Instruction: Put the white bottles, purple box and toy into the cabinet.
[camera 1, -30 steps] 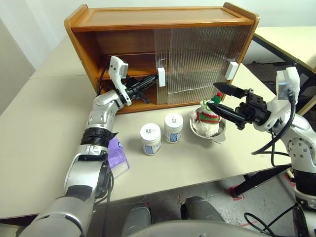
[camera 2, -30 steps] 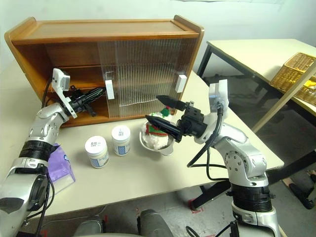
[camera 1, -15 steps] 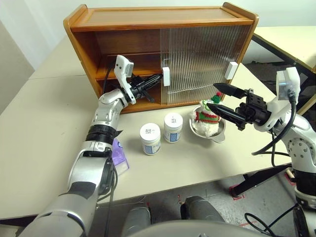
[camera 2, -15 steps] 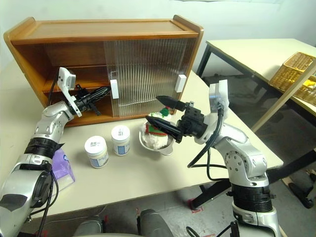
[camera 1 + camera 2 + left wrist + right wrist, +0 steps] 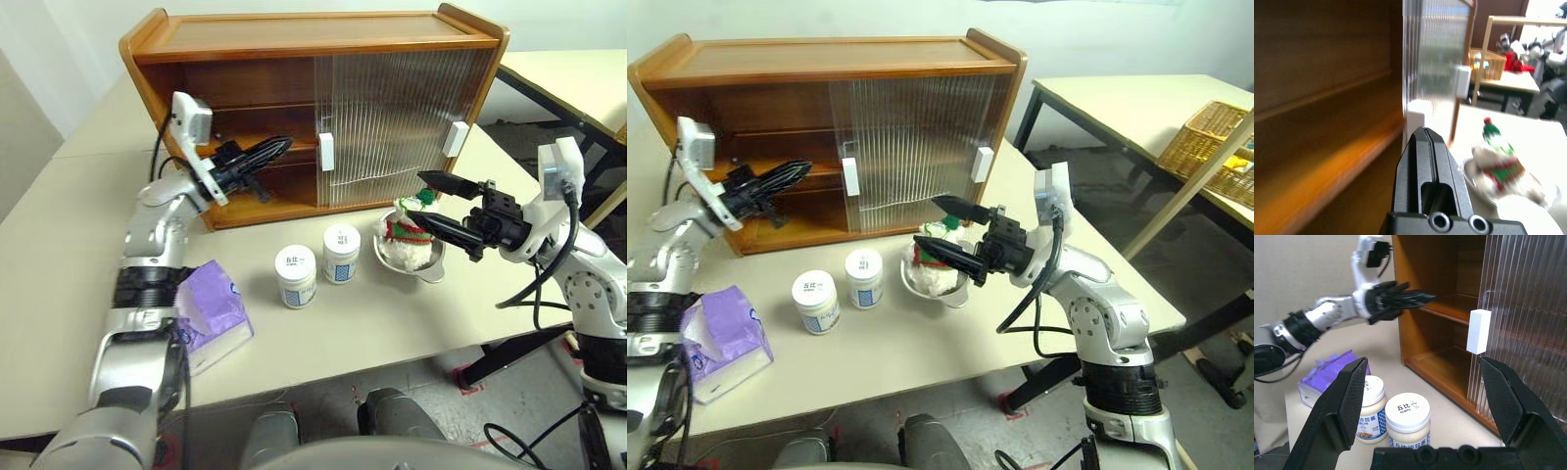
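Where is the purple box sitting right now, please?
In the left eye view, the purple box lies on the table's left side, near the front edge, left of the two white bottles.

The brown wooden cabinet (image 5: 294,39) stands at the back of the desk (image 5: 59,255). Its left half is open and shows one middle shelf; both ribbed translucent sliding doors (image 5: 392,117) with white block handles cover the right half. Two white bottles (image 5: 295,276) with blue labels stand upright side by side in front of it, just apart. The purple box (image 5: 211,313) lies to their left, near the desk edge. The toy (image 5: 409,233), with striped scarf and green hat, sits in a steel bowl (image 5: 427,270) to their right.
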Controlling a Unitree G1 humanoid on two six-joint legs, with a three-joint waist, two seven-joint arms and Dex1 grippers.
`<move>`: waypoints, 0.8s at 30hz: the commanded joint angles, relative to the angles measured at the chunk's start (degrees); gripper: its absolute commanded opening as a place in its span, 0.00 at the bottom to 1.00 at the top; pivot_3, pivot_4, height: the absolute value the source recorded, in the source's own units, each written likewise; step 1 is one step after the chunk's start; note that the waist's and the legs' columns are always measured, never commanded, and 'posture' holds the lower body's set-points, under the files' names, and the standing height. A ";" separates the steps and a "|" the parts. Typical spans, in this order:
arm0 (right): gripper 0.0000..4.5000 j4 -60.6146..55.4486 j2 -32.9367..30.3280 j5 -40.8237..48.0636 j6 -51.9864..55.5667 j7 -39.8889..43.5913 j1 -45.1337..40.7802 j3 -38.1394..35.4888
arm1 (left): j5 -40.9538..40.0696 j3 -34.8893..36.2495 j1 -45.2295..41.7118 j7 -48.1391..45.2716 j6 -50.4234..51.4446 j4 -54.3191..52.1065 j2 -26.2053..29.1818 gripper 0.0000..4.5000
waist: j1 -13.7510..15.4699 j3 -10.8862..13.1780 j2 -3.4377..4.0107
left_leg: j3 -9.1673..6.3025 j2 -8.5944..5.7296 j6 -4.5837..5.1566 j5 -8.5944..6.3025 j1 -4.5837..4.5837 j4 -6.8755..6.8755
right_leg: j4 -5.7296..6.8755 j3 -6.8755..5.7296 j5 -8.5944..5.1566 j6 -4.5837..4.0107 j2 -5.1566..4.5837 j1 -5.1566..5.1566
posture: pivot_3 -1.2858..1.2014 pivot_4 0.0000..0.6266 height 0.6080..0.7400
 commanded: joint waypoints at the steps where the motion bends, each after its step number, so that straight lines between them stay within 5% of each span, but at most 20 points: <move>1: 1.00 1.30 0.20 -0.98 -0.25 1.00 -1.32 1.10 | -4.41 4.89 3.75 -1.97 6.48 -5.46 6.23 0.04 | 0.14 0.00 0.00 | 0.00 0.02 -0.01 0.00 0.01 -0.03 | 0.04 0.00 0.00 -0.07 0.01 -0.05 | 0.46 0.00 1.00; 3: 1.00 1.75 0.30 -1.14 -0.34 1.31 -1.64 1.27 | -6.31 6.82 5.04 -2.10 8.56 -6.53 8.62 0.13 | 0.73 -0.01 0.01 | -0.02 0.03 -0.02 0.01 0.02 -0.09 | 0.07 0.00 0.07 -0.29 0.02 -0.12 | 0.47 0.00 1.00; 14: 1.00 3.71 0.61 -1.69 -0.44 3.03 -2.89 1.92 | -14.43 19.11 26.81 -12.33 21.99 -16.23 25.04 0.99 | 1.98 -0.08 0.12 | -0.03 0.16 -0.25 -0.09 0.02 -0.39 | 0.18 0.11 0.12 -1.32 0.00 -0.62 | 0.48 0.00 1.00; 24: 1.00 4.88 1.39 -2.20 -0.42 4.07 -4.00 2.42 | -15.41 26.43 40.02 -18.42 28.42 -19.65 32.23 0.99 | 2.42 -0.11 0.14 | -0.03 0.29 -0.36 -0.02 0.28 -0.90 | 0.24 0.22 0.22 -2.05 0.03 -0.85 | 0.48 0.00 1.00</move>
